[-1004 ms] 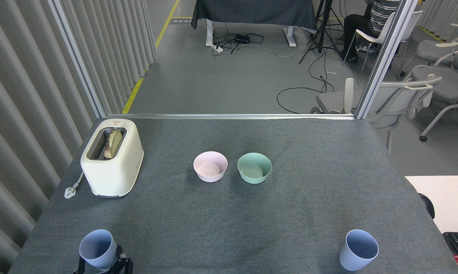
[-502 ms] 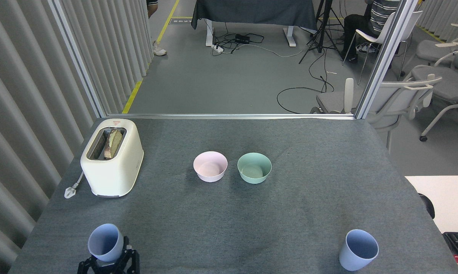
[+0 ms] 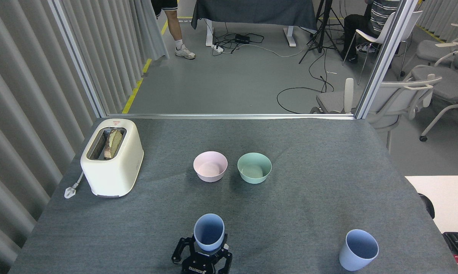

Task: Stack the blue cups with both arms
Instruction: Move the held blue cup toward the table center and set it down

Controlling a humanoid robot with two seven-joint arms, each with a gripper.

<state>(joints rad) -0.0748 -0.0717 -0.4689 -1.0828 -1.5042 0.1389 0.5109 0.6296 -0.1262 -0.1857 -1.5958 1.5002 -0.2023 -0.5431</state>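
Gripping one matte tapered blue cup (image 3: 209, 232), black left hand (image 3: 202, 254).

Grey floor (image 3: 229, 83), ribbed wall panels (image 3: 23, 95), white chairs (image 3: 423, 91) behind.

Only one view here: we look from the head, forward and steeply down onto the grey table (image 3: 289, 213). The near edge of the table is cut off by the bottom of the frame, its far edge crosses mid-height. We sit close enough that the table spans nearly the full width. Above it we see out past a metal frame post (image 3: 385, 61) onto an open floor (image 3: 229, 83). No second view, so no overlap.
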